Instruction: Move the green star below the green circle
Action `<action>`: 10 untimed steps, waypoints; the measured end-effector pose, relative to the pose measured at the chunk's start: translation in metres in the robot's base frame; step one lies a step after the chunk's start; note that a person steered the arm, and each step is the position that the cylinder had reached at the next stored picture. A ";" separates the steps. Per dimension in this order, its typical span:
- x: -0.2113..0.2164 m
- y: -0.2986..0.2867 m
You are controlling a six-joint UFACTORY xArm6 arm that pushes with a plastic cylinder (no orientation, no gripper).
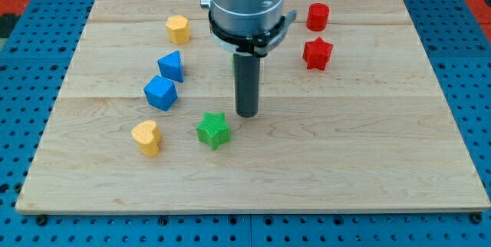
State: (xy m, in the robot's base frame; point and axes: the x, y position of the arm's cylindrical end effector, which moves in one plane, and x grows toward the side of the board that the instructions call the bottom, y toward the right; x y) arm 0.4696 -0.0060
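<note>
The green star (213, 130) lies on the wooden board (345, 139), a little left of centre and toward the view's bottom. My tip (246, 114) stands just to the right of the star and slightly above it in the view, a small gap apart. A thin sliver of green (233, 64) shows at the left edge of the rod; it looks like the green circle, mostly hidden behind the rod and the arm's body.
A yellow block (177, 28) sits at upper left. A blue triangle-like block (171, 66) and a blue cube (160, 93) lie left of the rod. A yellow heart (146, 137) lies left of the star. A red cylinder (317, 17) and red star (317, 53) sit upper right.
</note>
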 end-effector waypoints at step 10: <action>-0.090 0.096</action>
State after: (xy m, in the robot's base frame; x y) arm 0.3797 0.0904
